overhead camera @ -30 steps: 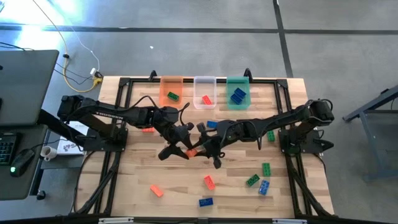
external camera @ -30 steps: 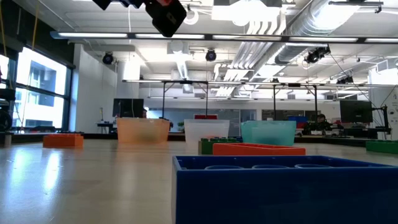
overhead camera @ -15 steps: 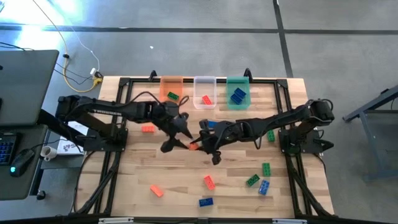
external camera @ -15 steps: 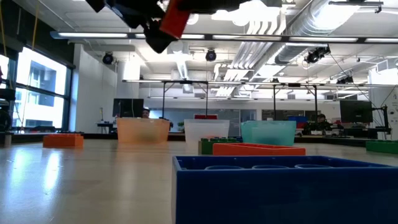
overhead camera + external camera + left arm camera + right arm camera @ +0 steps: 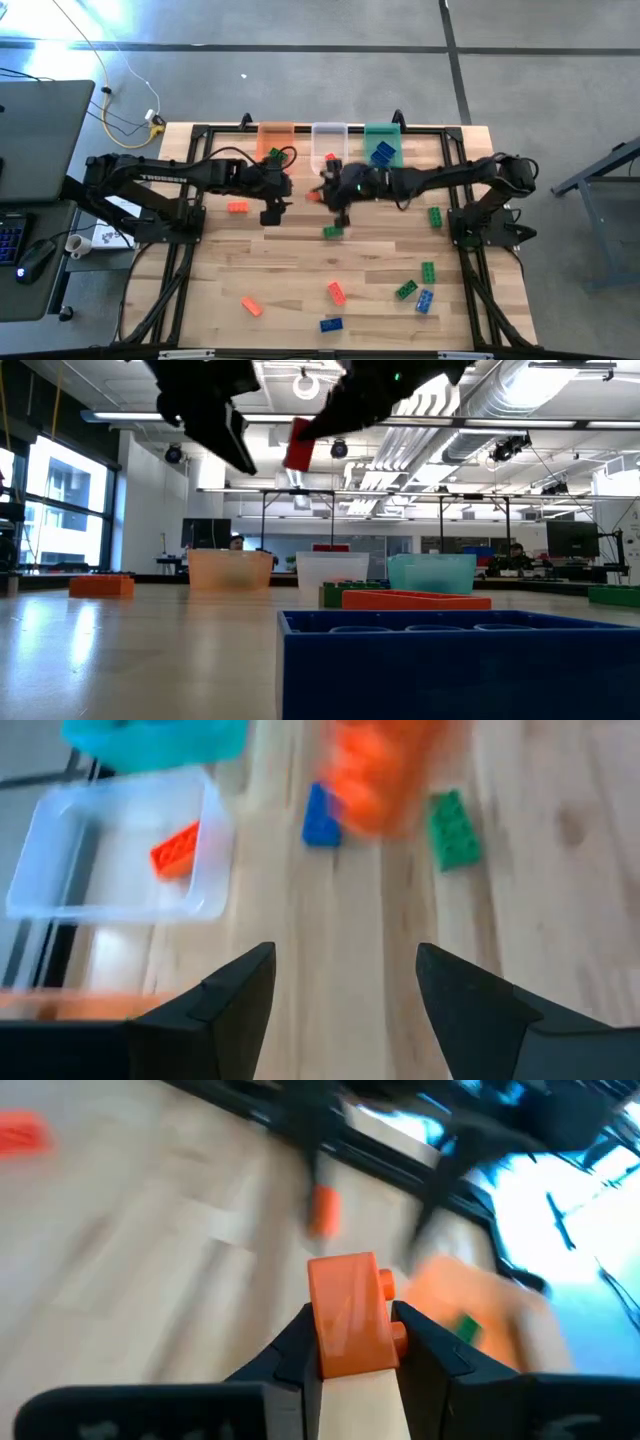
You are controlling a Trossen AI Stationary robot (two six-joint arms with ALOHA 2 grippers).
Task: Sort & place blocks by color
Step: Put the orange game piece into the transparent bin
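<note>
Your right tool [image 5: 352, 1342] was pinching a red-orange block [image 5: 349, 1312] across its studded top and underside, carrying it in the air near the row of tubs at the far edge of the desk [image 5: 300, 270]. The left tool [image 5: 345, 985] hung just beside it, fingers spread and empty, above bare wood close to the clear tub [image 5: 60, 870], which already held one red-orange block [image 5: 176, 851].

The blocks looked like hard, hollow plastic: very light, stiff, and slick on the flat sides, so a light squeeze should have been enough. You had one pad on the studs, the other on the underside; taking one by a corner would likely have let it twist out.

Other blocks lay scattered on the desk, among them a green block [image 5: 332, 231] below the tools and a blue block [image 5: 330, 324] near the front edge.
</note>
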